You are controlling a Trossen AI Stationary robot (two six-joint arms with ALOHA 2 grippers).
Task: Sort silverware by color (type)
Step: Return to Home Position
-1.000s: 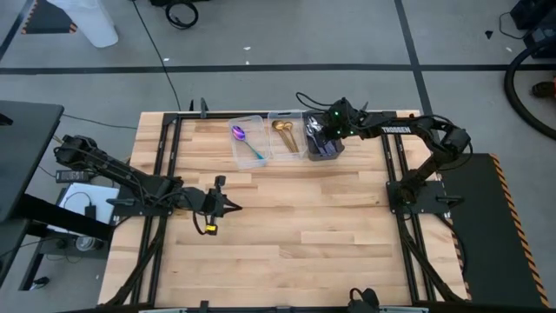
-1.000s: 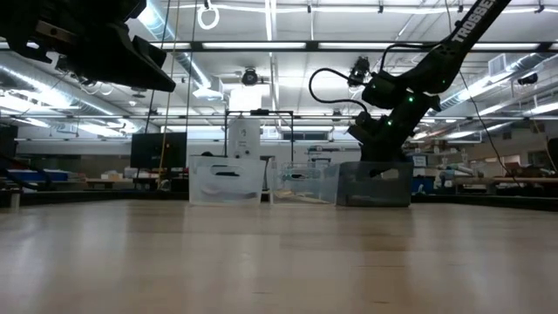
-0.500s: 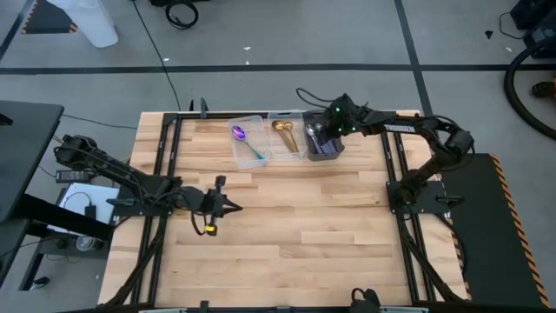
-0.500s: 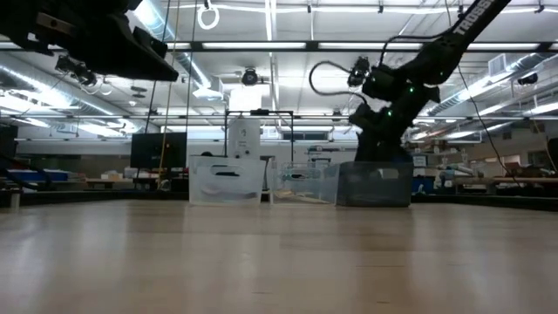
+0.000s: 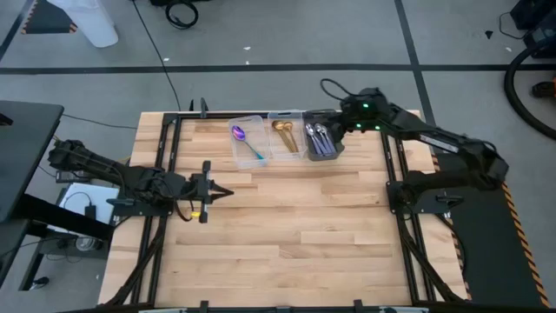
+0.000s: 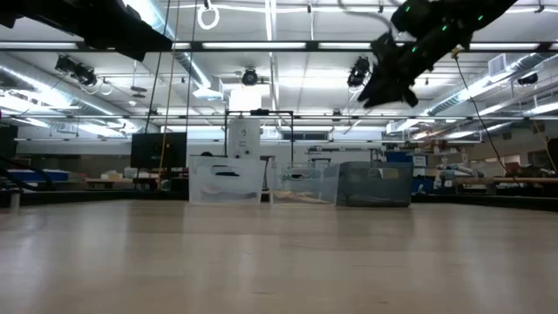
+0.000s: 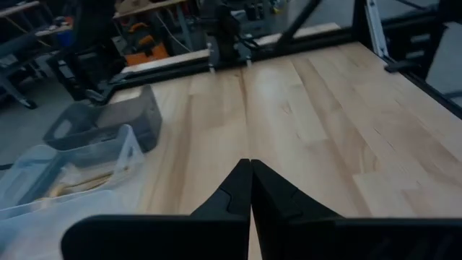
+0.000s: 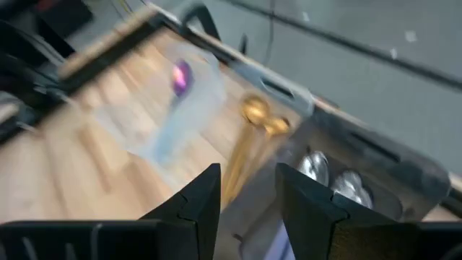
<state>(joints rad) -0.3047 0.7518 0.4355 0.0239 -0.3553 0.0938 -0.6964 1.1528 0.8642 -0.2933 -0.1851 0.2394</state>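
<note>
Three bins stand in a row at the table's far edge. The left clear bin (image 5: 246, 142) holds an iridescent purple spoon (image 8: 180, 73) with a teal handle. Gold silverware (image 8: 256, 112) lies in the middle clear bin (image 5: 284, 135). Silver spoons (image 8: 333, 175) lie in the dark grey bin (image 5: 320, 140). My right gripper (image 8: 245, 196) hangs open and empty, high above the grey bin's right side (image 5: 339, 122). My left gripper (image 7: 250, 175) is shut and empty, above the table's left part (image 5: 221, 191).
Bare wooden tabletop (image 5: 295, 226) spreads in front of the bins to the near edge. Black frame rails (image 5: 395, 187) run along the table's left and right sides. In the low view my right gripper (image 6: 384, 83) hangs well above the bins' rims (image 6: 375, 166).
My right gripper has risen out of the dark grey bin, and the silver spoons in that bin now show. My left gripper has lifted a little and pulled back toward the left edge, still shut.
</note>
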